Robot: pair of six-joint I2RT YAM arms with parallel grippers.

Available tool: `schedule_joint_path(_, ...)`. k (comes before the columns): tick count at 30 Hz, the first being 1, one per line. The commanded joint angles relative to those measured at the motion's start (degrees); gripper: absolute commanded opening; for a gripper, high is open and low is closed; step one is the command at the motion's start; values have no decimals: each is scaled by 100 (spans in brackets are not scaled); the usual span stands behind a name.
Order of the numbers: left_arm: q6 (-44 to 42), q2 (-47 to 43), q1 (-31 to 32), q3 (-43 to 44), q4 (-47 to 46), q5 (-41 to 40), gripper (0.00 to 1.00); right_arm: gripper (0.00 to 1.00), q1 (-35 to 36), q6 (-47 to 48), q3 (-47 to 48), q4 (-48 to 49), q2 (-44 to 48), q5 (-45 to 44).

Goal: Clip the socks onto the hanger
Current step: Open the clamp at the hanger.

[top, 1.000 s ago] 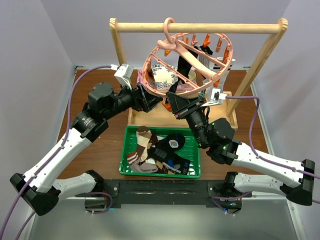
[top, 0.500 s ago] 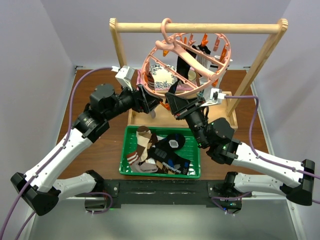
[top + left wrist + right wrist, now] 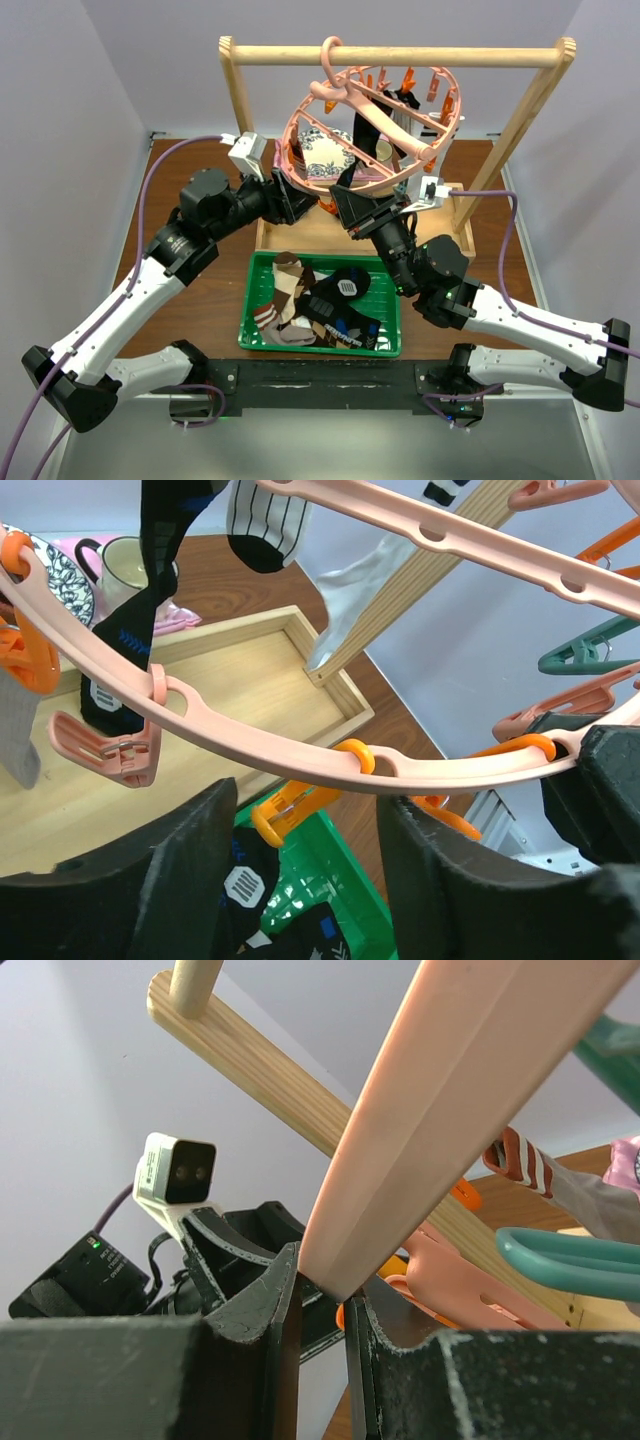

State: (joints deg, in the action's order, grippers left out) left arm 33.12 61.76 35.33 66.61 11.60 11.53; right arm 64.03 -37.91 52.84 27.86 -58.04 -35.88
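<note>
Holding hanger pinched in R gripper, L gripper spread, I count maybe 4 socks clipped, rest in tray.

You will find no word, number or brand that can be read in any view. The nearest thing to print is a small white woven tag with a few dark bars, sewn on a black fabric sock just below the left gripper. A similar white patch sits on a second black sock hanging up and to the left of that gripper, and both are too small to make out.
</note>
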Motion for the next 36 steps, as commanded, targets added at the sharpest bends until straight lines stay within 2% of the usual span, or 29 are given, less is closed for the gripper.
schedule_joint_path(1, -61, -15, -88, 63, -518, -178, 53, 0, -5, 12, 253, -114, 73, 169)
schedule_joint_path(3, -60, -23, -97, 54, -553, -142, 44, 0, -13, 12, 244, -131, 100, 169)
schedule_joint_path(13, 1, -50, -123, -7, -571, -81, 31, 0, -5, 99, 183, -158, 161, 239)
schedule_joint_path(17, 1, -102, -132, -34, -571, -98, 20, 22, -5, 407, 183, -184, 266, 537)
schedule_joint_path(18, 1, -120, -141, -51, -571, -98, 16, 30, -5, 494, 200, -289, 293, 616)
schedule_joint_path(21, 19, -138, -149, -69, -588, -81, 15, 39, -5, 750, 201, -570, 416, 906)
schedule_joint_path(24, 1, -129, -158, -52, -588, -81, 13, 43, 4, 969, 209, -807, 574, 1222)
schedule_joint_path(29, 1, -120, -167, -25, -614, -46, 13, 45, -5, 988, 166, -1379, 856, 1346)
schedule_joint_path(30, 1, -111, -167, -8, -623, -46, 13, 48, -5, 987, 157, -1423, 865, 1399)
schedule_joint_path(31, 10, -85, -176, 1, -615, -19, 13, 56, -5, 1013, 183, -1510, 847, 1469)
schedule_joint_path(32, 10, -76, -176, 19, -623, -19, 12, 59, -5, 1057, 322, -1790, 821, 1522)
schedule_joint_path(36, 10, -50, -185, 141, -571, -10, 13, 62, -5, 1505, 473, -2117, 707, 2365)
